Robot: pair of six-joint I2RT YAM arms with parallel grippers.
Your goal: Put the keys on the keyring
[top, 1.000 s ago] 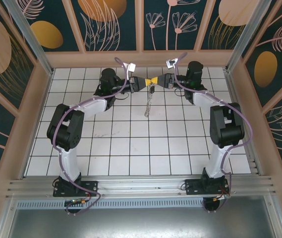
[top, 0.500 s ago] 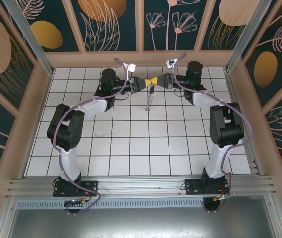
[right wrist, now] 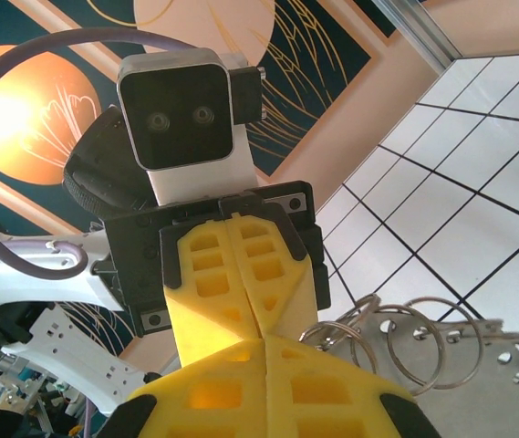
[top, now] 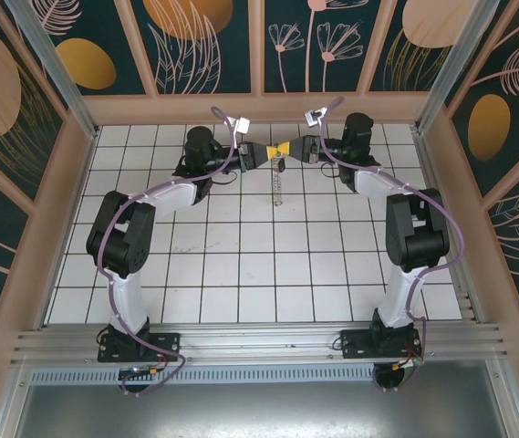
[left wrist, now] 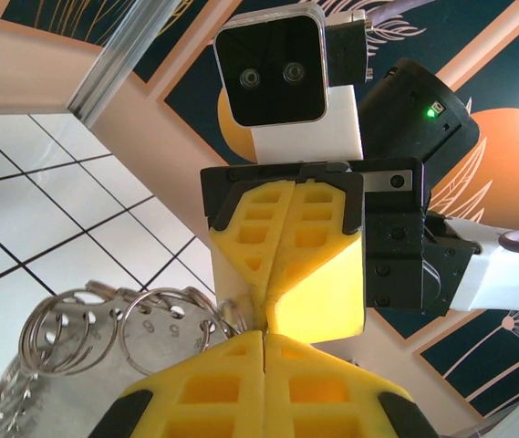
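My left gripper (top: 273,151) and right gripper (top: 286,151) meet tip to tip above the far middle of the tiled floor, both shut. The keyring (top: 277,187) hangs from that meeting point as a thin silvery chain. A tiny dark piece, the keys (top: 280,165), sits at its top just under the tips. In the left wrist view, my left gripper (left wrist: 266,336) is shut, with silver split rings (left wrist: 163,328) and a holed metal tag (left wrist: 104,401) beside it. The right wrist view has my right gripper (right wrist: 261,342) shut, the same rings (right wrist: 423,342) to its right.
White tiled floor (top: 241,265) spreads toward the arm bases at the near edge. The rear wall (top: 259,105) stands close behind the grippers. Side walls and metal posts (top: 58,82) frame the cell. A purple cable (top: 227,137) loops over each wrist.
The left gripper's jaws have closed fully at the ring cluster. The hanging chain's lower end has risen slightly. Both arms stay where they were.
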